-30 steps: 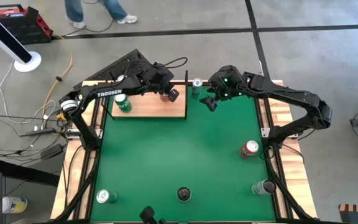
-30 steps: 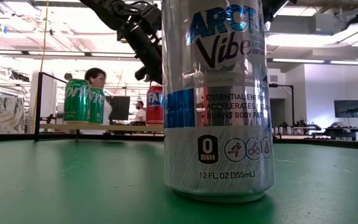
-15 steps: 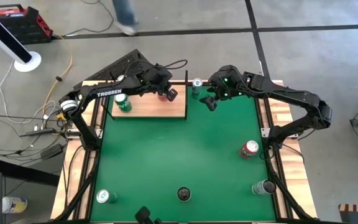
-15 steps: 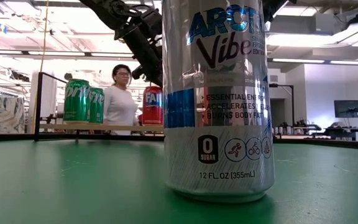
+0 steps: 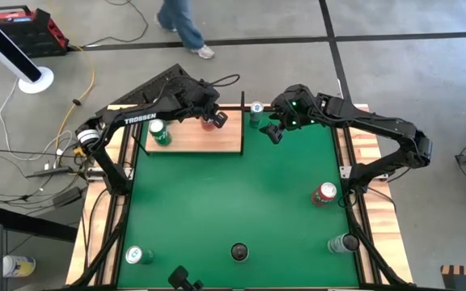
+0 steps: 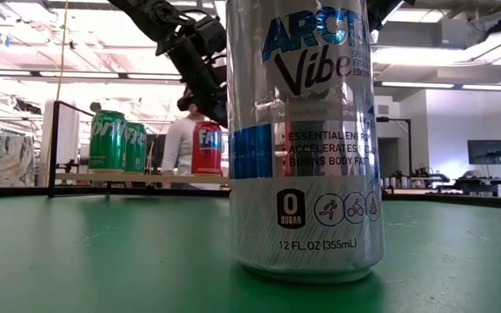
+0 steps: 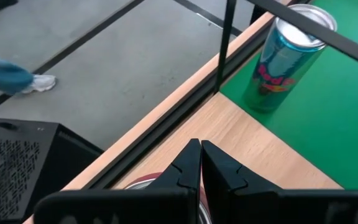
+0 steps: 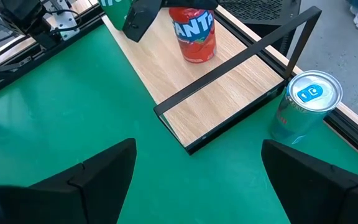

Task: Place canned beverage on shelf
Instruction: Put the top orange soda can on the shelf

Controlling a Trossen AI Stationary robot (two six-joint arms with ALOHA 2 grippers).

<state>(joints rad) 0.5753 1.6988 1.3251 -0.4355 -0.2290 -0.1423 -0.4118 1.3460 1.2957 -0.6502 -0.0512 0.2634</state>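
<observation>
left pincer (image 5: 211, 118): we're seeing it pressed together above the red can (image 8: 194, 34) standing on the shelf (image 5: 192, 139)
right pincer (image 5: 275, 129): spread, hovering beside the shelf

Pale matt wood shelf (image 8: 229, 81), glossy metal cans (image 8: 194, 32), smooth matt green mat (image 5: 233, 202)

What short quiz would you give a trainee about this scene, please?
1. True or false: the red can stands upright on the shelf.
2. Which can stands just outside the shelf's frame? A: a green one. B: a teal one. C: a black one.
3. Fill in: the fingers of the right gripper are ____ (open or shut).
Key: 1 true; 2 B, the teal can; 3 open.
</observation>
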